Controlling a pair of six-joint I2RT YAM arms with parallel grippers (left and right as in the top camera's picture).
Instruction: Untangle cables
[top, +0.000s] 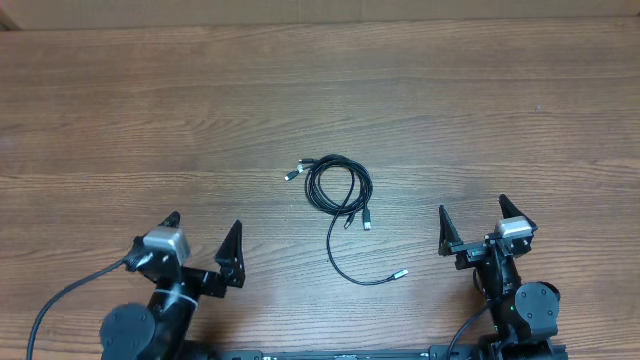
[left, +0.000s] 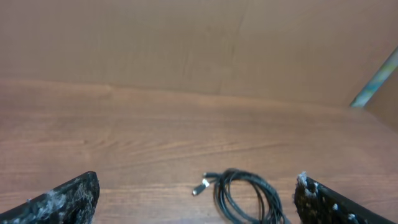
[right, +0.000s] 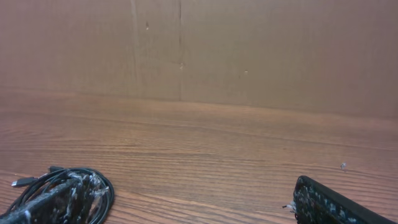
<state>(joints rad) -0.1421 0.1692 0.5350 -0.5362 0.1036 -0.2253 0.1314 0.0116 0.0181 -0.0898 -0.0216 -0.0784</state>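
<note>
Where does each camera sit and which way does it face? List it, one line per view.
Overhead: above the table, looking straight down; coiled cables lie mid-table, left end effector and right end effector open at the frame's bottom.
Left wrist: on the left arm, facing forward low over the wood; its fingers fill the bottom corners.
Right wrist: on the right arm, facing forward; one finger shows bottom right.
Shared: all three views show the cables.

wood-grain table (right: 217, 149), black cables (right: 93, 177) coiled at lower left, plug tip (right: 18, 182) poking out left, right pincer (right: 186, 196) spread wide, dark scuffed finger (right: 329, 205) lower right, plain brown wall (right: 249, 50) behind
</note>
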